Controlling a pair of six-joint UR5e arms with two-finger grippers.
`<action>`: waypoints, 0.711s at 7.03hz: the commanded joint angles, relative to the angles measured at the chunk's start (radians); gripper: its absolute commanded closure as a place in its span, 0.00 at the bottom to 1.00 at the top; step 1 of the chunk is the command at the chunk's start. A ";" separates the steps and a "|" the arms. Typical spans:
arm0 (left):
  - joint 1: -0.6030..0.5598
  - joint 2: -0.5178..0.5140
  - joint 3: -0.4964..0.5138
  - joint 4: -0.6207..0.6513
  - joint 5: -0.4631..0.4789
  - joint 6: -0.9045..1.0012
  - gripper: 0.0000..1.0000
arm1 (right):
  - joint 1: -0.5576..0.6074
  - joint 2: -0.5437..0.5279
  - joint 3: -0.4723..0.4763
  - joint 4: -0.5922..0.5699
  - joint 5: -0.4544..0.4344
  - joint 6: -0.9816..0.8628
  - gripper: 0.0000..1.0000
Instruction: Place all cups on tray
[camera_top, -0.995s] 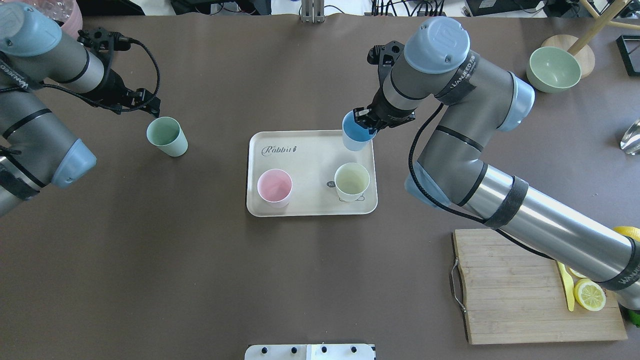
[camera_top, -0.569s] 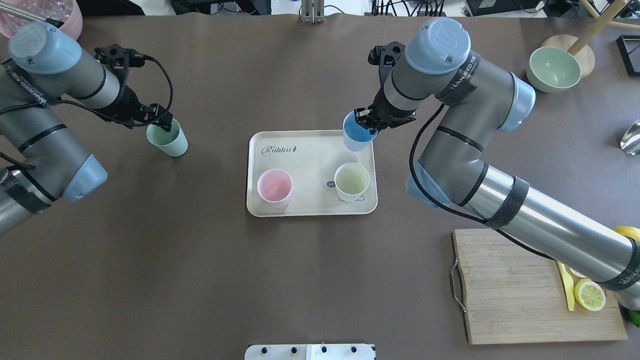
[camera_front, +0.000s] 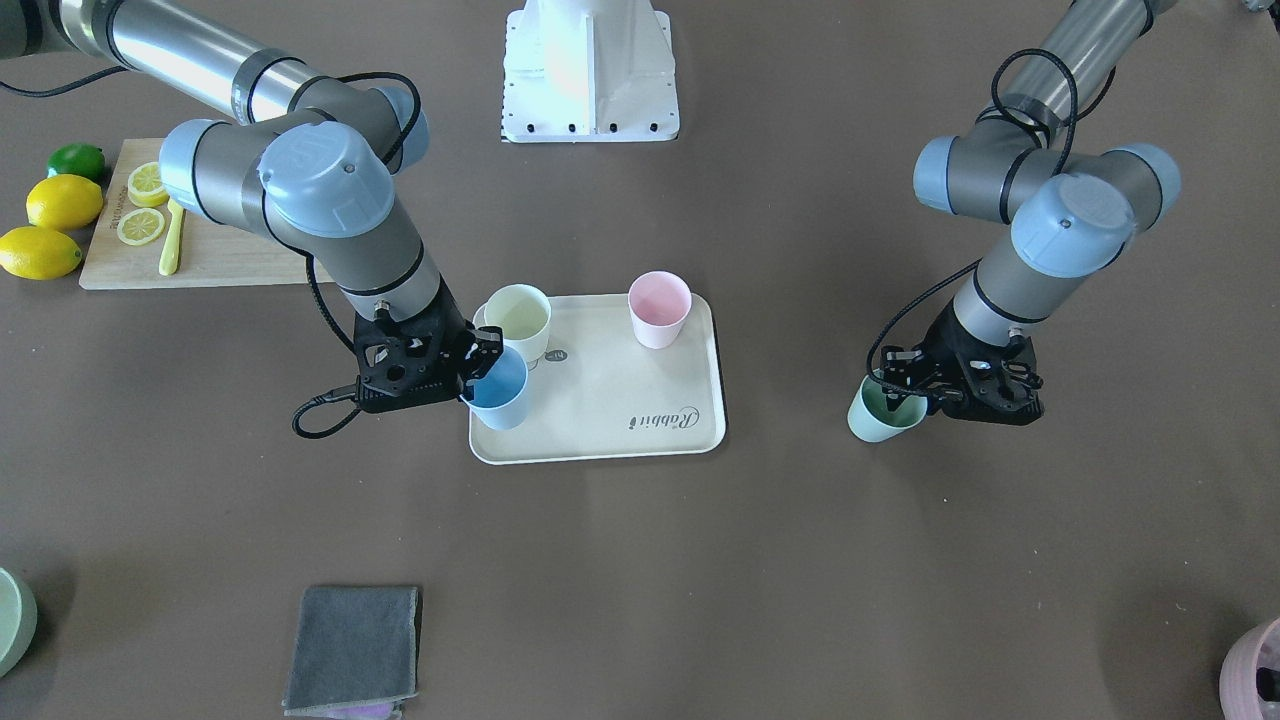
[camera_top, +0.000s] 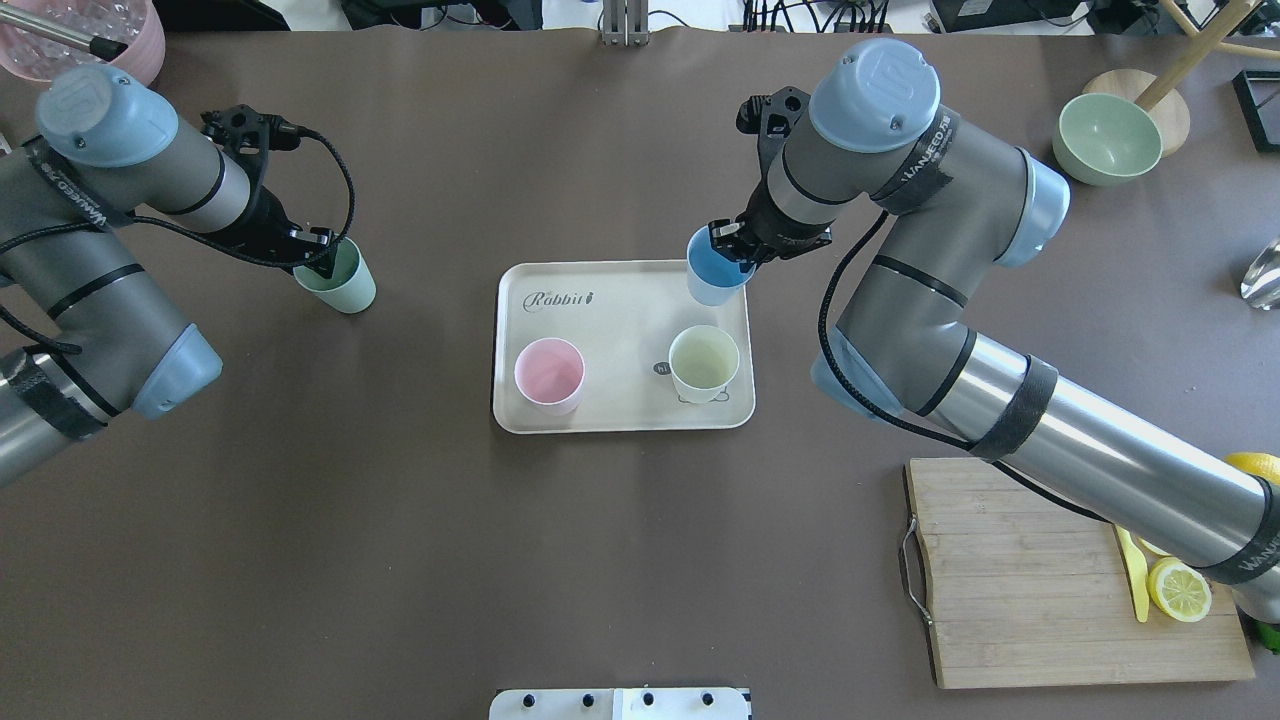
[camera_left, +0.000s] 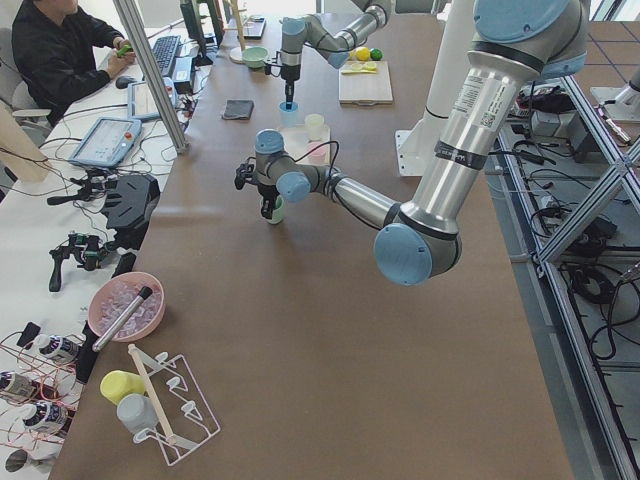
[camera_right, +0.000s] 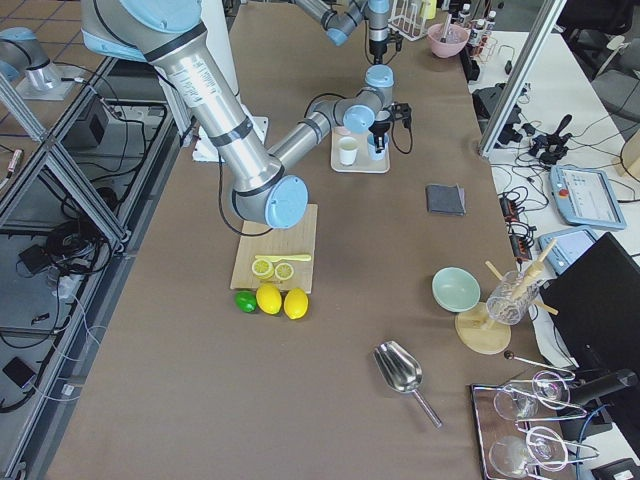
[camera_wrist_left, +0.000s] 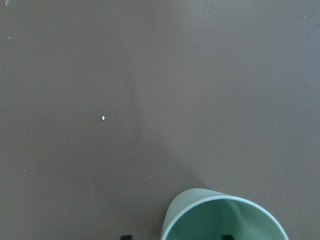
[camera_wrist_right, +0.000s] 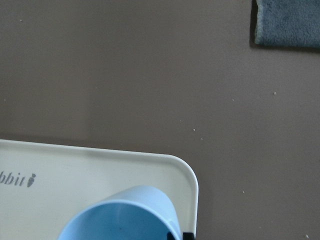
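Note:
The cream tray (camera_top: 620, 310) lies mid-table. A pink cup (camera_top: 549, 373) and a pale yellow cup (camera_top: 704, 362) stand upright on it. My right gripper (camera_top: 735, 248) is shut on the rim of the light blue cup (camera_top: 712, 280), which is tilted over the tray's far right corner; I cannot tell if its base touches. The wrist view shows that cup (camera_wrist_right: 120, 217) above the tray corner (camera_wrist_right: 75, 170). The mint green cup (camera_top: 345, 285) stands on the table left of the tray. My left gripper (camera_top: 318, 255) is open, its fingers straddling that cup's rim (camera_wrist_left: 225, 220).
A wooden cutting board (camera_top: 1030, 580) with lemon slices lies at the near right, under my right arm. A pale green bowl (camera_top: 1107, 138) sits far right, a pink bowl (camera_top: 95, 25) far left. A grey cloth (camera_front: 352, 645) lies beyond the tray.
My left arm has swung right and lowered its gripper onto the mint green cup's rim. My right gripper and the light blue cup have barely moved.

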 joint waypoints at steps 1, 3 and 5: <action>-0.005 0.010 -0.001 -0.056 0.000 0.013 1.00 | -0.008 -0.001 0.000 0.000 0.000 0.000 1.00; -0.029 -0.001 -0.006 -0.045 -0.014 0.013 1.00 | -0.016 0.002 -0.016 0.000 -0.020 -0.003 1.00; -0.049 -0.004 -0.007 -0.045 -0.044 0.013 1.00 | -0.019 0.010 -0.030 0.000 -0.034 -0.003 1.00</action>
